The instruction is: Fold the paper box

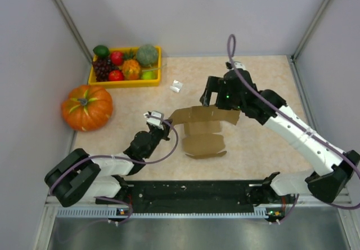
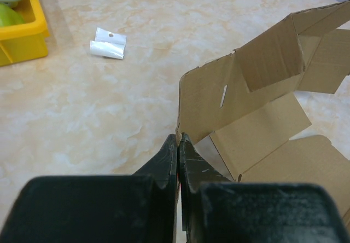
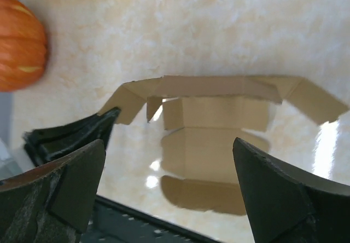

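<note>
The paper box (image 1: 203, 143) is a brown cardboard cut-out lying partly unfolded on the table. Its far strip of panels (image 3: 219, 87) stands raised, with flaps angled at both ends. My left gripper (image 1: 167, 124) is shut on the left end of that raised strip. The left wrist view shows its fingertips (image 2: 179, 139) pinched on the lower corner of the cardboard (image 2: 257, 122). My right gripper (image 1: 215, 101) hovers above the strip's far side. Its jaws are wide open with nothing between them (image 3: 169, 155), and the box (image 3: 216, 144) lies below.
A yellow tray (image 1: 126, 83) of fruit stands at the back left. A large orange pumpkin (image 1: 87, 107) sits beside the left wall. A small white object (image 1: 176, 86) lies behind the box. Grey walls enclose the table, and a black rail (image 1: 191, 191) runs along the near edge.
</note>
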You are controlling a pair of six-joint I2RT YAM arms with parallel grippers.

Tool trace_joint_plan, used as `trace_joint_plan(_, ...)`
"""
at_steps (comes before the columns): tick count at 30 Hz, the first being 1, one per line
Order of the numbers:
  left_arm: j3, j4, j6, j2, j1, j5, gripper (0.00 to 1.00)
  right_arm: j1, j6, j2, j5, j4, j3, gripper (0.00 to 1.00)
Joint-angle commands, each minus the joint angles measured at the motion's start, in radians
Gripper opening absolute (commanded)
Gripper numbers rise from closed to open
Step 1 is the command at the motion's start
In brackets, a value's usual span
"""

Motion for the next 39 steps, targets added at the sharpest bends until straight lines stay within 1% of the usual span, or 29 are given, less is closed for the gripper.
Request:
trace_joint_plan(1, -0.011, 0.109, 0.089, -0.026, -0.020, -0.054, 0.00, -0.089, 0.596, -0.075, -0.092, -0.059, -0.068, 0.99)
trace_joint_plan(2, -0.012, 0.116, 0.091, -0.026, -0.020, -0.054, 0.00, -0.113, 0.667, -0.083, -0.115, -0.034, -0.090, 0.98)
trace_joint_plan(3, -0.014, 0.119, 0.092, -0.026, -0.021, -0.054, 0.00, -0.156, 0.741, -0.094, -0.149, -0.009, -0.157, 0.97)
trace_joint_plan(4, -0.016, 0.121, 0.093, -0.026, -0.023, -0.054, 0.00, -0.170, 0.875, -0.129, -0.206, 0.028, -0.202, 0.93)
trace_joint_plan(5, -0.016, 0.121, 0.093, -0.025, -0.023, -0.054, 0.00, -0.176, 0.933, -0.144, -0.220, 0.145, -0.249, 0.91)
trace_joint_plan(6, -0.017, 0.127, 0.093, -0.023, -0.023, -0.054, 0.00, -0.190, 0.979, -0.155, -0.221, 0.195, -0.332, 0.87)
trace_joint_plan(7, -0.020, 0.132, 0.091, -0.025, -0.023, -0.054, 0.00, -0.195, 1.048, -0.152, -0.259, 0.230, -0.357, 0.82)
trace_joint_plan(9, -0.026, 0.150, 0.094, -0.017, -0.024, -0.053, 0.00, -0.206, 1.084, -0.123, -0.322, 0.313, -0.397, 0.80)
trace_joint_plan(12, -0.028, 0.150, 0.099, -0.018, -0.026, -0.046, 0.00, -0.209, 1.102, -0.071, -0.349, 0.396, -0.405, 0.79)
trace_joint_plan(17, -0.026, 0.155, 0.120, -0.015, -0.028, -0.040, 0.00, -0.209, 1.118, -0.017, -0.333, 0.430, -0.405, 0.75)
trace_joint_plan(23, -0.014, 0.187, 0.128, 0.017, -0.028, -0.039, 0.00, -0.209, 1.160, 0.041, -0.359, 0.481, -0.423, 0.63)
trace_joint_plan(24, -0.013, 0.193, 0.126, 0.020, -0.029, -0.040, 0.00, -0.209, 1.174, 0.046, -0.363, 0.484, -0.427, 0.54)
trace_joint_plan(26, -0.006, 0.201, 0.116, 0.037, -0.028, -0.046, 0.00, -0.209, 1.185, 0.046, -0.363, 0.505, -0.449, 0.41)
trace_joint_plan(27, 0.004, 0.205, 0.114, 0.046, -0.028, -0.049, 0.00, -0.206, 1.191, 0.044, -0.356, 0.511, -0.460, 0.21)
trace_joint_plan(28, 0.010, 0.210, 0.108, 0.055, -0.028, -0.051, 0.00, -0.206, 1.193, 0.036, -0.350, 0.516, -0.470, 0.10)
trace_joint_plan(29, 0.018, 0.214, 0.099, 0.080, -0.028, -0.059, 0.00, -0.201, 1.196, 0.032, -0.343, 0.528, -0.499, 0.03)
trace_joint_plan(30, 0.035, 0.224, 0.091, 0.095, -0.028, -0.066, 0.00, -0.192, 1.205, 0.024, -0.324, 0.545, -0.521, 0.00)
trace_joint_plan(31, 0.041, 0.233, 0.073, 0.109, -0.028, -0.066, 0.00, -0.187, 1.216, 0.010, -0.318, 0.568, -0.545, 0.00)
trace_joint_plan(32, 0.046, 0.244, 0.059, 0.135, -0.028, -0.072, 0.00, -0.184, 1.219, 0.003, -0.315, 0.646, -0.602, 0.00)
trace_joint_plan(33, 0.049, 0.286, 0.047, 0.150, -0.028, -0.074, 0.00, -0.177, 1.223, -0.005, -0.307, 0.680, -0.627, 0.00)
trace_joint_plan(36, 0.043, 0.362, -0.009, 0.199, -0.028, -0.086, 0.00, -0.155, 1.214, -0.039, -0.262, 0.773, -0.694, 0.00)
trace_joint_plan(39, 0.044, 0.380, -0.061, 0.232, -0.029, -0.077, 0.00, -0.131, 1.185, -0.082, -0.199, 0.844, -0.753, 0.00)
